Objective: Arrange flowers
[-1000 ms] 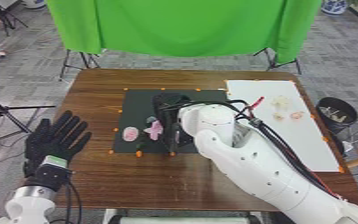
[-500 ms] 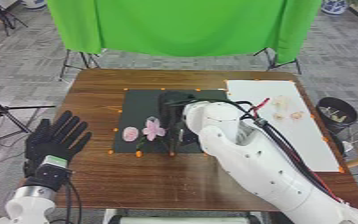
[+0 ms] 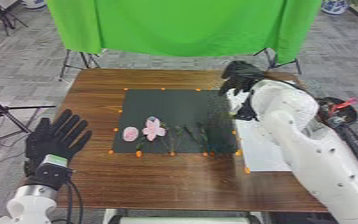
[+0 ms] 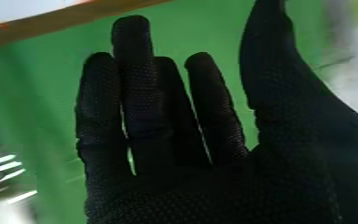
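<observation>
Pink flower (image 3: 153,131): broad, pointed petals, on the dark sheet (image 3: 171,107) upon the desk (image 3: 158,182)
Round flower (image 3: 130,133): paler pink, just beside it
Left hand (image 3: 51,142): fingers straight, spread, released
Right hand (image 3: 239,74): fingers straight, released

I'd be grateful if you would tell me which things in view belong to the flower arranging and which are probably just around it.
Likely part of the job:
- round pink flower
- pink flower with spread petals
- dark mat beneath them
- white sheet

Probably just around:
- green cloth
- tripod at the left
</observation>
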Robot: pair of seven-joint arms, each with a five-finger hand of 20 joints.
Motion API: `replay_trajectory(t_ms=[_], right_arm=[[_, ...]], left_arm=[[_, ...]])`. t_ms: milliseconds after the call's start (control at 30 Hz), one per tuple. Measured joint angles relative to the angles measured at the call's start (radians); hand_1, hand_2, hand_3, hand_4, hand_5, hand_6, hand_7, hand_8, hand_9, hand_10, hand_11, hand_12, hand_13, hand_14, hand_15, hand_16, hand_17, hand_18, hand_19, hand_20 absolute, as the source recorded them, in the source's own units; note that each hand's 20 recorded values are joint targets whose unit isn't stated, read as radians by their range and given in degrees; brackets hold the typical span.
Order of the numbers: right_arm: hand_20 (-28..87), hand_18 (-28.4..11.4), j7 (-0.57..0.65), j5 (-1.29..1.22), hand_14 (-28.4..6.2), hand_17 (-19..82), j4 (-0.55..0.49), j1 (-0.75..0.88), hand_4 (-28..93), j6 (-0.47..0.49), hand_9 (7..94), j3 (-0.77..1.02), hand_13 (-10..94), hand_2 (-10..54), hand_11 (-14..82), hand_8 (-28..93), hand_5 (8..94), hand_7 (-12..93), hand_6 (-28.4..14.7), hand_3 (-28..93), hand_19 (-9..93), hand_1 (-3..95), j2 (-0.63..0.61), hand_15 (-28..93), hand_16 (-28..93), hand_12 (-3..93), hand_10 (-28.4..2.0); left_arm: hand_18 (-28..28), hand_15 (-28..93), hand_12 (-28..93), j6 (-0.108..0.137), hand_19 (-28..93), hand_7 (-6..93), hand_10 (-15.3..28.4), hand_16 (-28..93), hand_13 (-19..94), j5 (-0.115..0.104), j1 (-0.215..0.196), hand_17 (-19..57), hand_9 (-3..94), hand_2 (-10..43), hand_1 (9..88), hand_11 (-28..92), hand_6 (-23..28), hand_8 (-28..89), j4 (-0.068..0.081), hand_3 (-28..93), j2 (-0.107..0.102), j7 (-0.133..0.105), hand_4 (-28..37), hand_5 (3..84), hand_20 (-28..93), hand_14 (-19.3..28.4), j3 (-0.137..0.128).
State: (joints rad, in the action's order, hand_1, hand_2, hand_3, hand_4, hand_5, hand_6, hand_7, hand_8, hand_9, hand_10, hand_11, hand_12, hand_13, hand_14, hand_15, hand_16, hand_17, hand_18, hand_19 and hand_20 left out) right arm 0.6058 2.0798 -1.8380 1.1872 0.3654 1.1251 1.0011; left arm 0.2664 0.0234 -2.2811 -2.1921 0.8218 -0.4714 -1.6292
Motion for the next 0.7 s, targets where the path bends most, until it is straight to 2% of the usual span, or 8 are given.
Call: replay_trajectory(t_ms=[133,233,333,500,700], right_arm=[[29,-21.5,0.019,0.041,-10.5,29,0.057,0.03,-28,-0.007,52.4,0.064,63,-9.5,8.9,-13,52.5,15,-1.7,77,76,49.5,-0.095,38,18,10.4,-10.2],[31,-21.7,0.019,0.074,-10.0,30,0.086,0.048,-28,0.025,53.5,0.092,64,-9.5,9.1,-13,53.1,16,-1.4,75,76,50.4,-0.139,37,22,10.6,-10.1],[32,-21.5,0.028,0.074,-9.5,30,0.101,0.058,-28,0.1,57.8,0.114,64,-9.5,9.7,-13,56.8,16,-0.6,74,76,51.7,-0.145,35,26,11.2,-9.9],[32,-21.5,0.062,0.043,-9.3,30,0.111,0.056,-28,0.223,57.3,0.111,65,-9.5,9.2,-13,56.5,16,-0.7,73,76,52.5,-0.133,34,27,11.1,-10.0],[33,-21.5,0.077,0.029,-8.8,31,0.136,0.056,-28,0.235,57.1,0.099,65,-9.5,9.2,-13,56.4,16,-0.4,71,77,54.4,-0.114,34,29,11.3,-10.1]], left_arm=[[16.1,37,12,0.002,41,15.4,15.7,-6,24,-0.002,-0.002,-7.6,34.7,11.4,28.7,19,9.5,-9,-0.001,73,0.0,-0.009,-28.3,41.2,9,16.3,0.0],[16.1,38,12,0.002,41,15.4,15.7,-6,25,-0.003,-0.007,-7.6,34.7,11.4,28.7,20,9.5,-9,-0.001,73,0.0,-0.013,-28.3,41.2,9,16.3,-0.001],[16.1,38,12,0.002,41,15.5,15.9,-6,25,-0.002,-0.015,-7.6,34.8,11.3,28.7,20,9.5,-9,-0.002,73,0.001,-0.014,-28.3,41.3,9,16.3,-0.004],[16.1,38,12,0.001,40,15.4,15.8,-7,25,0.0,-0.022,-7.5,34.8,11.3,28.8,20,9.5,-9,-0.002,73,0.008,-0.013,-28.3,41.3,9,16.3,-0.006],[16.1,38,12,0.001,41,15.3,15.6,-7,25,0.003,-0.024,-7.6,34.0,11.3,29.0,20,9.6,-9,-0.002,72,0.008,-0.013,-28.3,41.1,9,16.3,-0.005]])
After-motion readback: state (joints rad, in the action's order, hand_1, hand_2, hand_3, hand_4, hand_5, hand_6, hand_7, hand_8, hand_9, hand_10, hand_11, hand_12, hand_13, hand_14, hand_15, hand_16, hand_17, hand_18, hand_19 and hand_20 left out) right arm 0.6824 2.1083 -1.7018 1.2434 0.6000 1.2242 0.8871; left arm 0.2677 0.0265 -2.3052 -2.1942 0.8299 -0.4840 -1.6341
